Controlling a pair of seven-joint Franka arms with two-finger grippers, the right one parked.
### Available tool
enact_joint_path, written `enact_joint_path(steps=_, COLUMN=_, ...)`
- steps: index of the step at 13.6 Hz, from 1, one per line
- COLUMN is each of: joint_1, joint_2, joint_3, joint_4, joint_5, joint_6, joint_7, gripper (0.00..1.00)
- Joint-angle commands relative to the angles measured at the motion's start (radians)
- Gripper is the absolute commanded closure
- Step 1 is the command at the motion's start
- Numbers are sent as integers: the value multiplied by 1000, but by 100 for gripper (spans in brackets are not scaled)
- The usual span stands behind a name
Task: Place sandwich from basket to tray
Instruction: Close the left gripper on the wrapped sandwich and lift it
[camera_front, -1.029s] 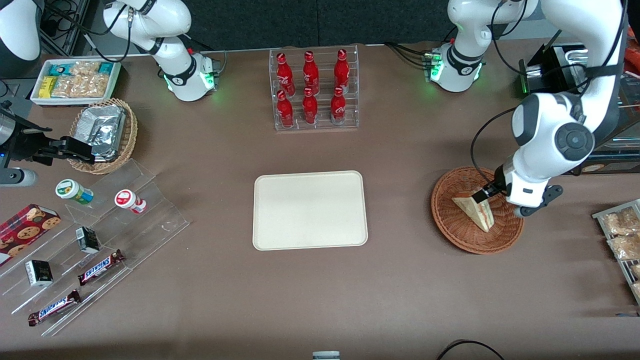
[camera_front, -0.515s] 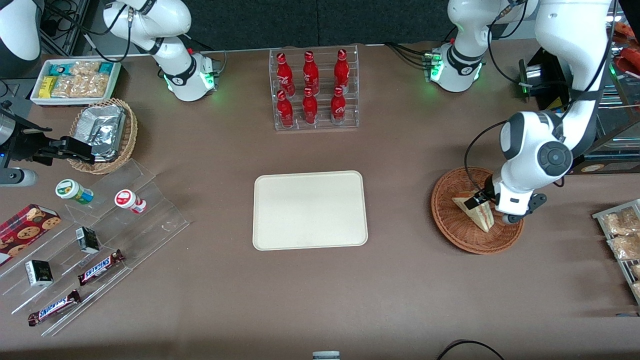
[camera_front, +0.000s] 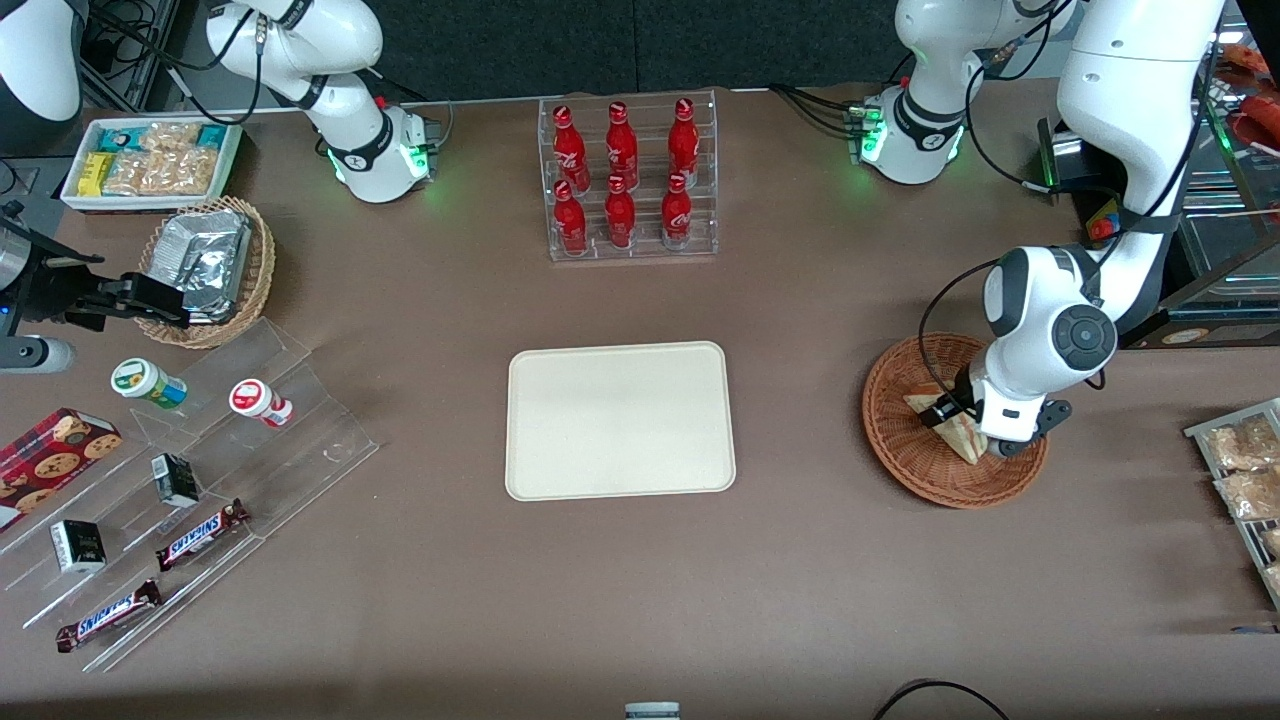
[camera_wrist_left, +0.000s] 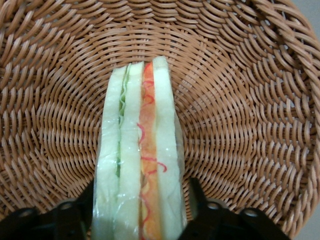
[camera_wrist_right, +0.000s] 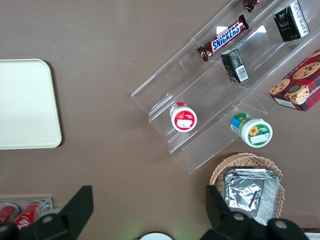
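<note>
The sandwich (camera_front: 962, 438) is a pale bread wedge with a red, orange and green filling stripe, lying in the reddish-brown wicker basket (camera_front: 900, 468) toward the working arm's end of the table. My gripper (camera_front: 950, 412) is lowered into the basket and stands open, one finger on each side of the sandwich. In the left wrist view the sandwich (camera_wrist_left: 137, 150) runs between the black fingers (camera_wrist_left: 197, 200); the gripper (camera_wrist_left: 141, 192) straddles its wide end, with a narrow gap showing on one side, over the woven basket (camera_wrist_left: 240, 100). The cream tray (camera_front: 620, 420) lies mid-table with nothing on it.
A clear rack of red bottles (camera_front: 628, 180) stands farther from the front camera than the tray. A stepped acrylic shelf (camera_front: 200, 480) with snacks, a tan basket of foil packets (camera_front: 205, 268) and a white snack box (camera_front: 150, 160) sit toward the parked arm's end. Snack packets (camera_front: 1240, 470) lie beside the basket.
The arm has lowered over the basket, bringing the gripper down and around the sandwich. The sandwich has not moved.
</note>
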Motion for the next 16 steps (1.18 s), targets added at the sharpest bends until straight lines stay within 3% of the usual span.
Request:
enact_joint_path(steps=1, joint_1=5, joint_2=0, joint_3=7, joint_4=7, joint_5=11, joint_6=2, joint_7=-19, gripper=88)
enact_joint_path(steps=4, joint_1=5, joint_2=-7, joint_3=7, joint_4=65, joint_5=8, joint_6=-83, joint_7=-21, gripper=88)
enact_joint_path(steps=9, joint_1=-25, joint_2=-9, joint_3=-25, joint_4=323, joint_5=-7, joint_6=-439, joint_7=-197, gripper=87)
enact_joint_path(steps=11, joint_1=-85, joint_2=-6, joint_3=-31, joint_4=409, joint_5=-10, joint_6=-527, joint_7=-324, gripper=87)
enact_joint_path(steps=16, joint_1=-306, joint_2=6, joint_3=-33, joint_4=500, joint_5=-53, joint_6=-538, joint_7=-605, gripper=87)
